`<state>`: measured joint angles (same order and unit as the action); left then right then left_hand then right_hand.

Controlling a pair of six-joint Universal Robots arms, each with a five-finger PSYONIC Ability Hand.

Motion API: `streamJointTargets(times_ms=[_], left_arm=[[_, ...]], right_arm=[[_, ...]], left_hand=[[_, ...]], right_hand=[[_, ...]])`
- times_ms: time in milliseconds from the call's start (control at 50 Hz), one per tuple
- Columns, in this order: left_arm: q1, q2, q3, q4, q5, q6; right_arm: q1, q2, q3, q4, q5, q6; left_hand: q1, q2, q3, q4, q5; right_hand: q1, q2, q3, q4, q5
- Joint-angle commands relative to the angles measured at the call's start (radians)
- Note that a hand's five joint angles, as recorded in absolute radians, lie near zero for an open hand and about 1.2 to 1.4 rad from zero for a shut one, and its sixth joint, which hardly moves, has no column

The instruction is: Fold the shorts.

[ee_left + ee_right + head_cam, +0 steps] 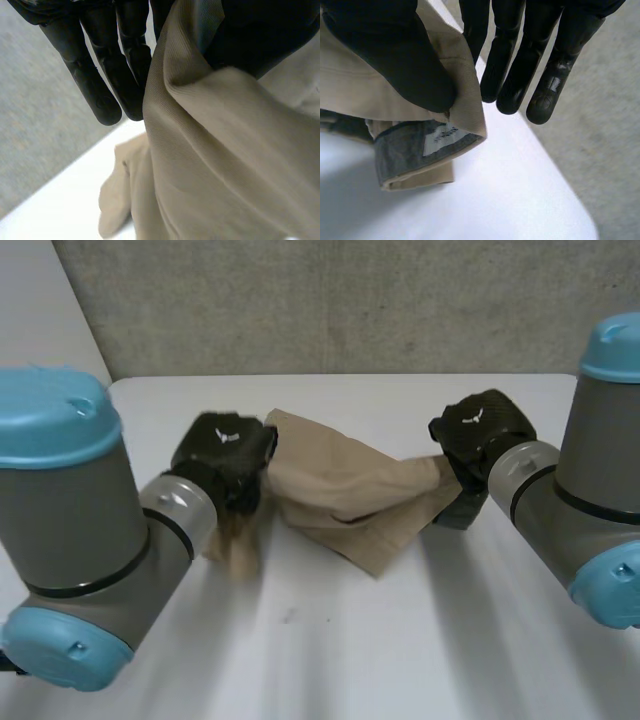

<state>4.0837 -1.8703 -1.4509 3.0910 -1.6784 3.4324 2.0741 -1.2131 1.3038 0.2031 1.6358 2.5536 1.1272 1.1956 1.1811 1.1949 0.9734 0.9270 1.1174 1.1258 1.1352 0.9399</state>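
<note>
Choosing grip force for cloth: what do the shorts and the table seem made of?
The shorts: tan woven cotton-like twill, matte; fine diagonal ribs show. Grey lining inside the held edge. The table: smooth white, faintly glossy, probably laminate.

Head camera high, facing down; wrist cameras close on shared shorts (345, 490).

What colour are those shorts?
The shorts are plain tan, clearest in the head view.
</note>
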Motion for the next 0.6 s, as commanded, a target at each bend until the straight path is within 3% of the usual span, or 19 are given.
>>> streamJointTargets(times_ms=[20,80,180,460,600], left_arm=[[0.003,-0.105,0.004,-0.011,-0.061,-0.015],[0.007,-0.107,0.006,-0.011,-0.082,-0.015],[0.014,-0.107,0.017,-0.009,-0.09,-0.015],[0.037,-0.118,0.032,-0.006,-0.087,-0.018],[0.052,-0.154,0.064,-0.006,-0.09,-0.015]], right_arm=[[-0.005,0.044,0.002,0.05,-0.045,0.353],[-0.015,0.037,0.012,0.09,-0.106,0.415],[-0.049,-0.009,0.061,0.133,-0.178,0.424],[-0.04,-0.066,0.256,0.073,-0.195,0.454],[-0.04,-0.069,0.328,0.03,-0.198,0.596]], left_hand=[[0.269,0.201,0.215,0.201,0.248],[0.269,0.201,0.215,0.201,0.248],[0.269,0.201,0.215,0.201,0.248],[0.269,0.201,0.215,0.201,0.248],[0.269,0.201,0.215,0.201,0.248]], right_hand=[[-0.081,-0.271,-0.28,-0.289,-0.268],[-0.345,-0.536,-0.544,-0.553,-0.533],[-0.487,-0.677,-0.685,-0.695,-0.674],[-0.531,-0.721,-0.73,-0.739,-0.718],[-0.531,-0.721,-0.73,-0.739,-0.718]])
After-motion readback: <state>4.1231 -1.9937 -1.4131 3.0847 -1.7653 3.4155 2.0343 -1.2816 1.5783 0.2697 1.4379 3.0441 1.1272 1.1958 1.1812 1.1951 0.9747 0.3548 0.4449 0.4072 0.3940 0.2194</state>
